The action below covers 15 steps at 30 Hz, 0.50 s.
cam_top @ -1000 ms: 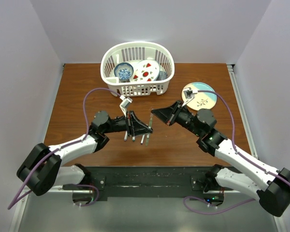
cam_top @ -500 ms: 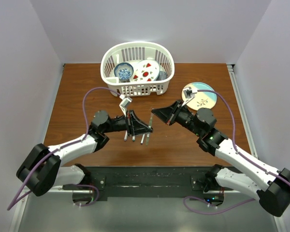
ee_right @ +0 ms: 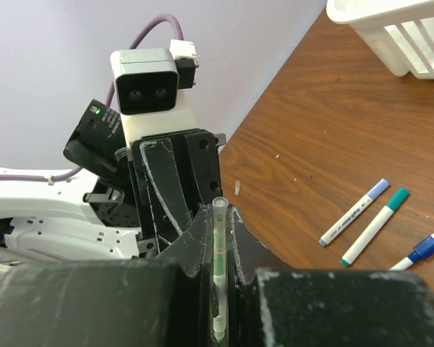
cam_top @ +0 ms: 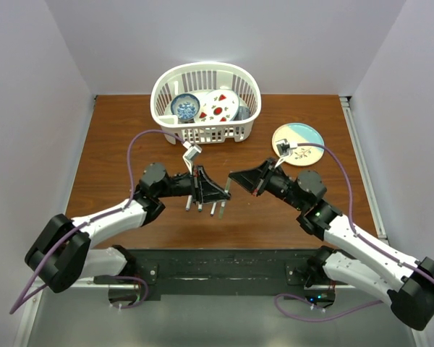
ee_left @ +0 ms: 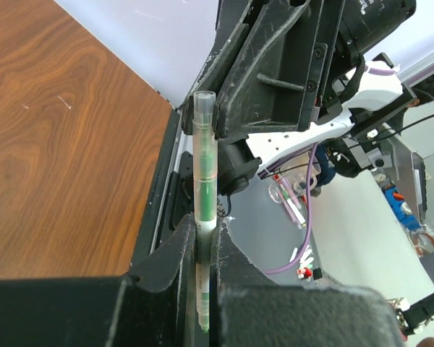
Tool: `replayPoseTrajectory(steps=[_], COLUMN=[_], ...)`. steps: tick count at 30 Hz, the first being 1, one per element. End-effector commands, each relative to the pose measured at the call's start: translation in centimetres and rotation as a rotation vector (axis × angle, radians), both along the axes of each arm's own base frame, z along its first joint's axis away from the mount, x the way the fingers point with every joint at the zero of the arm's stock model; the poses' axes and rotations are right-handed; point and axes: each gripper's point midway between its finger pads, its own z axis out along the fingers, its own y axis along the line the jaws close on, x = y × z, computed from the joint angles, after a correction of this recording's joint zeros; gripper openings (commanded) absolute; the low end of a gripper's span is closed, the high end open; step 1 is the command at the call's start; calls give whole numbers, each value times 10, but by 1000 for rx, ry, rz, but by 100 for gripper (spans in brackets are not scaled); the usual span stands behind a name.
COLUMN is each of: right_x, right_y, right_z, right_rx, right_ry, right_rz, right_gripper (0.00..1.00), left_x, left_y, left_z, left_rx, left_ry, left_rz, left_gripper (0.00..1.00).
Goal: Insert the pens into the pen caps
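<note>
Both sets of jaws are squeezing shut on the same green pen (ee_left: 204, 217), one at each end, up in the air between the two arms. The left gripper (ee_left: 202, 253) is holding the barrel; the right gripper (ee_right: 219, 289) is holding the far end. I think the pushing-together step is happening now, and next the right gripper lets go, to grip again. The right wrist view and the top view are showing three capped pens (ee_right: 372, 217) lying on the desk (ee_right: 325, 130). The top view is showing the white basket (cam_top: 206, 101).

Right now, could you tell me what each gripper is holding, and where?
Both the left gripper and right gripper pinch the same green-and-clear pen, at opposite ends.
</note>
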Motion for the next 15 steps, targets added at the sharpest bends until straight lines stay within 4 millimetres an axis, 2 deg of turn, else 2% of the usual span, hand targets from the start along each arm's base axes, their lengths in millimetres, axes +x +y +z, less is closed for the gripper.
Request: replayPoseTrajectory(steps=[1, 6, 8, 11, 15], right_x=[-20, -27, -26, -18, -13], right_y=[4, 4, 1, -5, -6], right_z=[-34, -35, -25, -9, 12], right_rx=[-87, -113, -97, -57, -8], right_ry=[52, 56, 52, 54, 35], right_rz=[95, 125, 103, 36, 11], right_gripper=[0, 2, 14, 23, 46], left_x=[22, 27, 25, 21, 14], left_y=[-4, -5, -4, -1, 3], left_z=[46, 51, 50, 48, 46], left_rx=[-78, -53, -47, -35, -22], left_ry=[-155, -193, -200, -213, -230], left_rz=[71, 89, 81, 74, 70], left_gripper=[0, 0, 0, 0, 0])
